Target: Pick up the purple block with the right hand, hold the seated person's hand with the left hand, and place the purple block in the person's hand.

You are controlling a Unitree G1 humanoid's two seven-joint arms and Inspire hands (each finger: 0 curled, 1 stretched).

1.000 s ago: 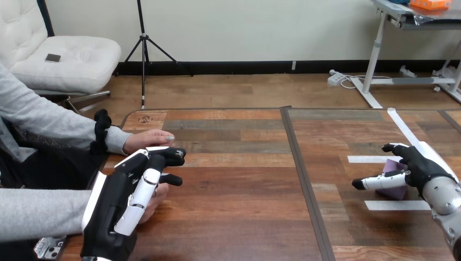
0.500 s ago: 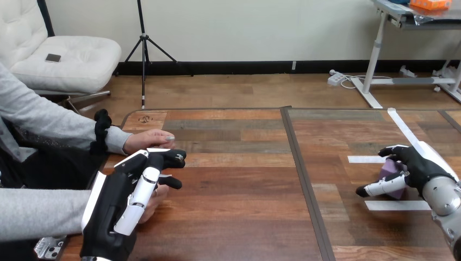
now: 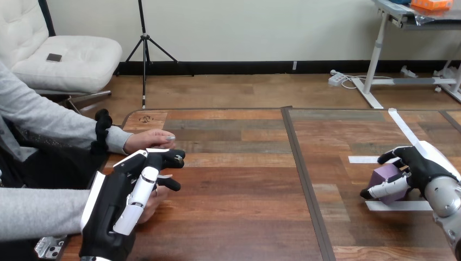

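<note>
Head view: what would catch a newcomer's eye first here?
The big black-and-white left hand at the lower left, lying over the person's lower hand. Then, at the far right of the table, the right hand curled round a purple block.

my left hand [image 3: 117, 204] covers most of the person's near hand [image 3: 156, 200] at the left edge of the desk [image 3: 239, 217]; i can't tell whether it grips. by the right edge, my right hand [image 3: 425, 167] hides part of the block [image 3: 385, 175].
</note>
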